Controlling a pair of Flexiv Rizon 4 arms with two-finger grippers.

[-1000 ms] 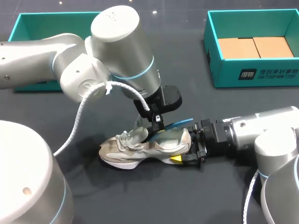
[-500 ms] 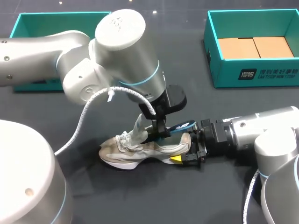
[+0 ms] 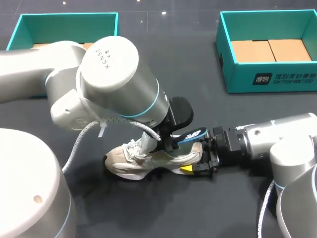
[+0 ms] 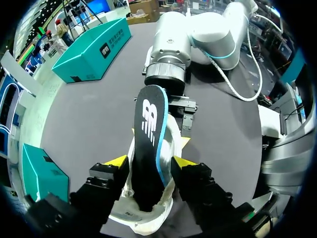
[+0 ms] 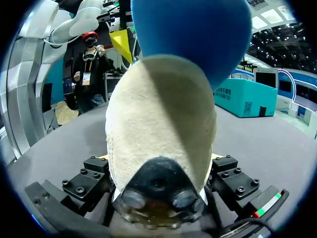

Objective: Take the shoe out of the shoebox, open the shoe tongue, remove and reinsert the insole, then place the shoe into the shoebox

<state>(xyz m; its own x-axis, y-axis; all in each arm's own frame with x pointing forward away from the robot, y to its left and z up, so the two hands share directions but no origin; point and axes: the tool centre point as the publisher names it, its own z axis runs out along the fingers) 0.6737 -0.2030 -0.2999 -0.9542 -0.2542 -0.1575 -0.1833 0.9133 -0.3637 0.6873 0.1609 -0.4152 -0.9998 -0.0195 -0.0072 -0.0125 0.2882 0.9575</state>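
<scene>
The left box [image 3: 64, 17] stands well away from the left fingers [image 4: 116, 161]. These fingers are open around the insole [image 3: 192, 135], one beside each long edge. Its front end is tucked down inside the shoe [image 3: 143, 161] and its heel end sticks up past the collar, towards the right fingers [image 3: 187, 169]. The shoe lies on its sole on the worktop [image 3: 198, 213], out of both boxes. The right fingers grasp its heel from two sides. The right box [image 3: 270, 79] sits well beyond them.

The insole step looks to be in hand, though whether the insole is coming out or going back in cannot be told. Either way, the next move probably calls for sliding the insole along the shoe while the heel is held steady.

Count: one shoe, one insole, two boxes.
</scene>
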